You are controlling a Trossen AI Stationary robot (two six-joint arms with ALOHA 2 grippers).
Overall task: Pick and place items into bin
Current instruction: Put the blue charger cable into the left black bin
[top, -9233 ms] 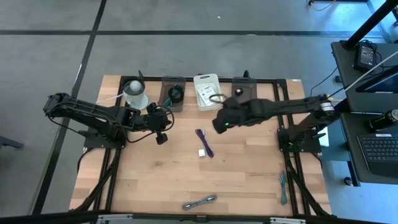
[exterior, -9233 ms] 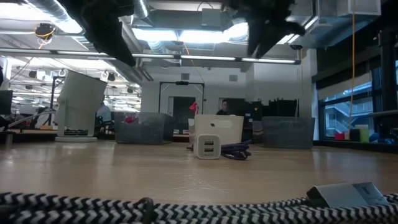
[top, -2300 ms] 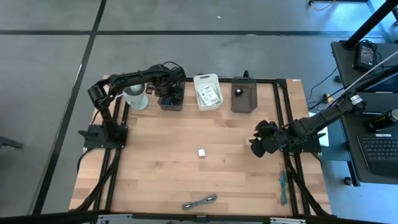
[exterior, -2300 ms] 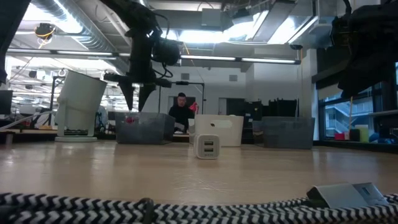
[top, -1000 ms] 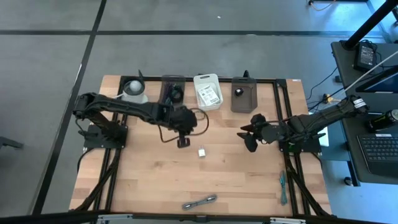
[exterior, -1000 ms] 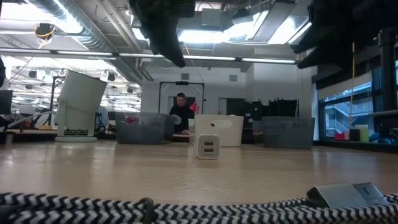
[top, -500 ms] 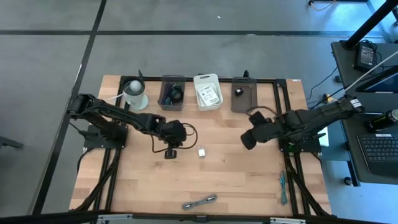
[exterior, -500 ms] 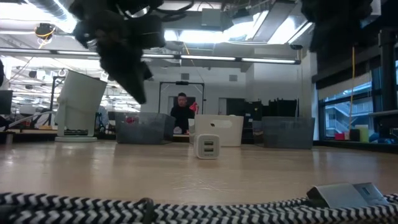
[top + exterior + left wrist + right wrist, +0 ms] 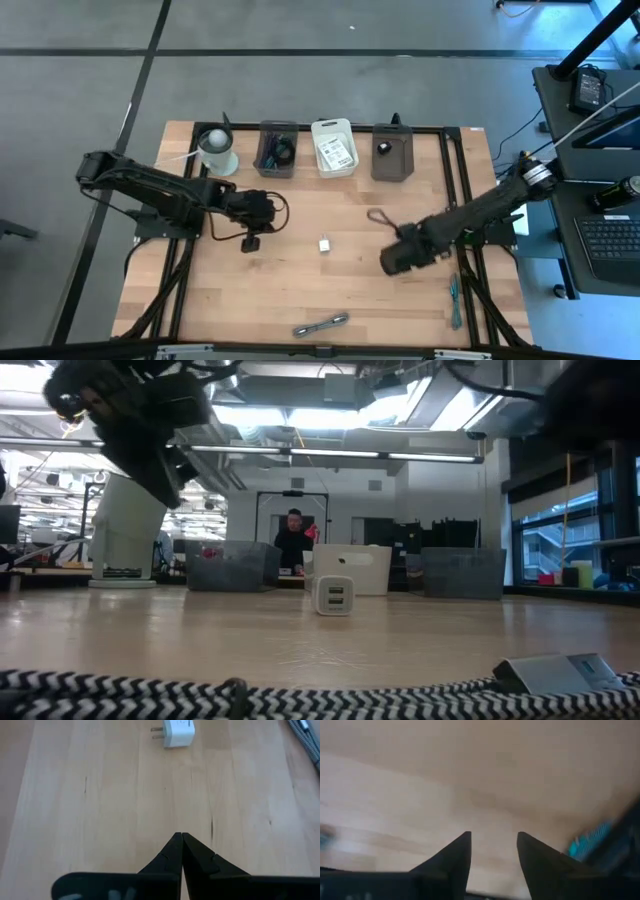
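A white plug-in charger cube (image 9: 324, 243) lies on the table's middle; the low view shows it (image 9: 333, 597) standing on its base, and it also shows in the left wrist view (image 9: 177, 732). A black-and-white braided cable with a grey metal end (image 9: 322, 325) lies by the near edge. A teal cable (image 9: 455, 300) lies near the right edge. My left gripper (image 9: 250, 240) hovers left of the charger, shut and empty (image 9: 182, 837). My right gripper (image 9: 390, 262) hovers right of the charger, open and empty (image 9: 492, 840).
Three bins stand along the far edge: a grey one with a black coil (image 9: 277, 148), a white one with cards (image 9: 335, 147) and a dark one (image 9: 391, 152). A pale cup with a ball (image 9: 216, 148) stands left of them. A person shows in the room behind (image 9: 292, 530).
My left gripper has moved from the table's middle toward the left edge, away from the charger, staying shut. My right gripper has swung toward the near edge and come lower over the bare wood. The charger, cable and teal cable have not moved.
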